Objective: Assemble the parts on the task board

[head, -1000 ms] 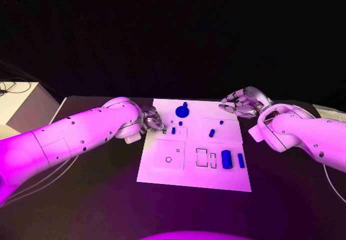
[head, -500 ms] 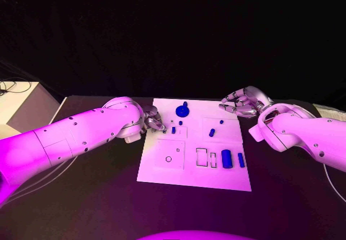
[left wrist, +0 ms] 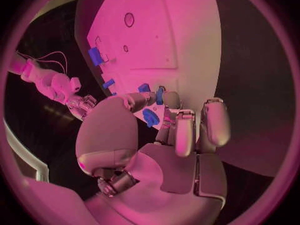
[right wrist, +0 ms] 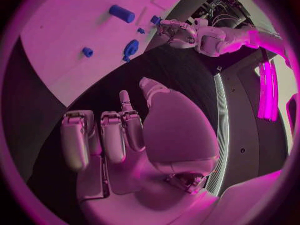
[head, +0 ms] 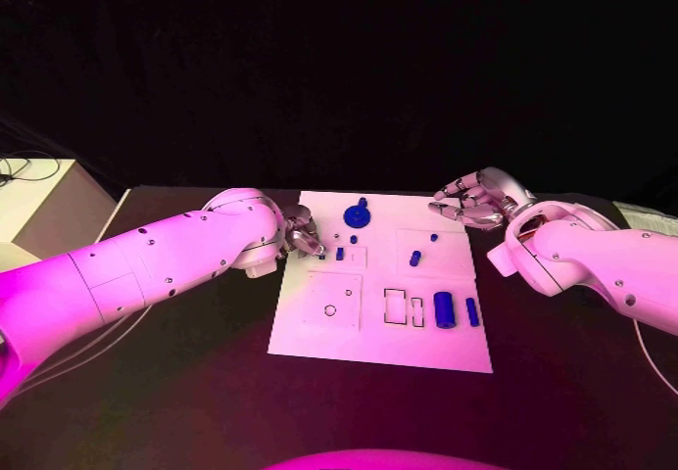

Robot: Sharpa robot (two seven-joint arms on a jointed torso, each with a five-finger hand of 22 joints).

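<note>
Two hands we log: left hand (head: 300,235) pinching a small blue part (left wrist: 150,117) at the task board (head: 381,343) edge, right hand (head: 478,201) empty, fingers loosely apart beside the board.

You look down on a black table (head: 169,392) washed in magenta light, set against a backdrop of dark curtain (head: 339,88). At the far left stands a pale cabinet (head: 42,211) with dark cables (head: 22,171) lying on its top.
</note>
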